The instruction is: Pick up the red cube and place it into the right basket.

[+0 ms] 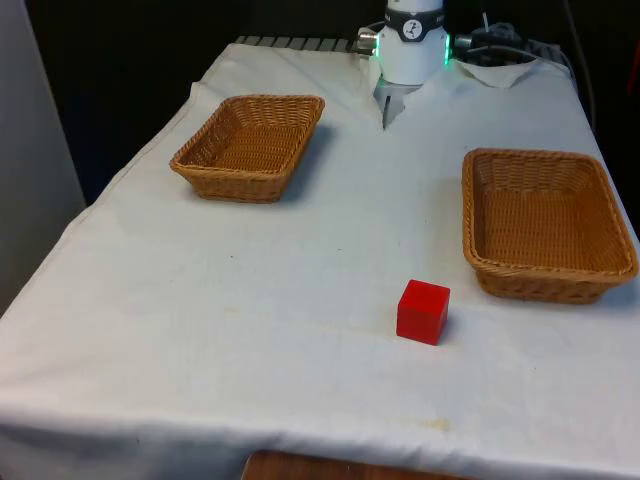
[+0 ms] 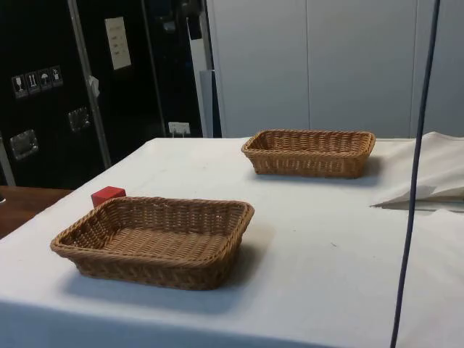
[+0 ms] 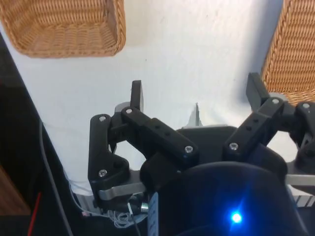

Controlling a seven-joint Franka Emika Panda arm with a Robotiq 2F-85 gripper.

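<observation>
- Red cube (image 1: 423, 311) sits untouched on the tabletop near its front edge, just beside the right basket (image 1: 547, 224)
- Gripper (image 3: 197, 98) hangs spread and empty at the far edge
- Grasping and placing both remain

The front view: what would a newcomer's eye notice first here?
The red cube stands out most, alone on the white cloth near the table's near edge. Two wicker baskets flank it: one farther back on the front view's left, the other on the right, close beside the cube. The gripper hangs open at the far end, holding nothing.
</observation>
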